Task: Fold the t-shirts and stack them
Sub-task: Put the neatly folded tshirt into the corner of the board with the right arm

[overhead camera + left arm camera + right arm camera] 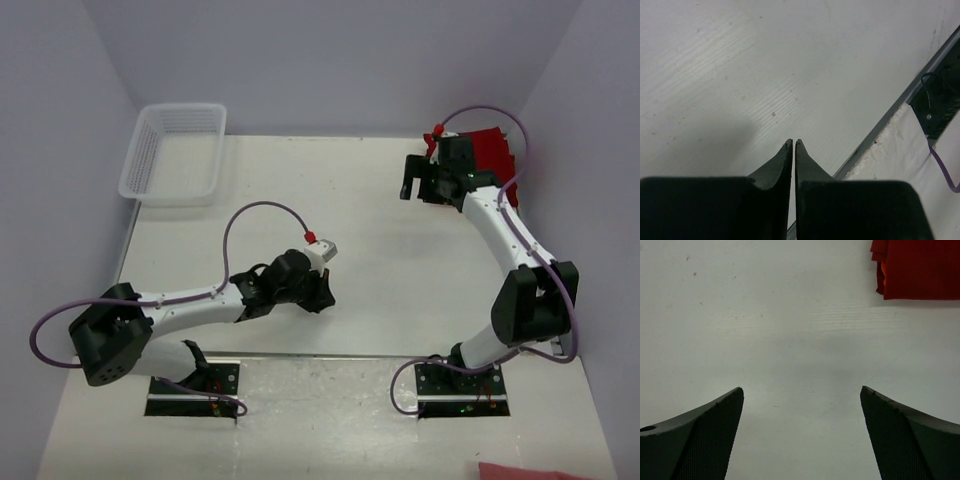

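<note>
**Two shirts stacked at the far right: folding looks all but finished**

Most of the bench (380, 270) lies bare, with no loose or spread-out shirt anywhere on it. The basket (135, 165) sits at the far left corner, and nothing shows inside it from overhead.

Both task garments are in the far right corner, partly hidden from above by the right arm. The red shirt (488, 150) lies on top as a flat packet with straight edges. In the right wrist view, a thin sliver of the orange shirt (883, 271) peeps out at the edge between the red layers. That reads to me as folded and stacked, though I cannot see how neatly the orange one is folded.

The right hand (802, 390) hangs over bare bench just beside the stack, fingers spread wide and grasping nothing. The left hand (793, 146) hovers low near the front edge of the bench, well apart from the shirts, clenched with only a slit between its fingertips and nothing in it.

What may be left is small: pulling the arms back. One doubt remains, since a bit of pinkish-red cloth (525, 470) shows at the near right corner of the overhead view, and I cannot tell what it is.

No brand, label or readable writing appears on the shirts, basket, arms or bench.
</note>
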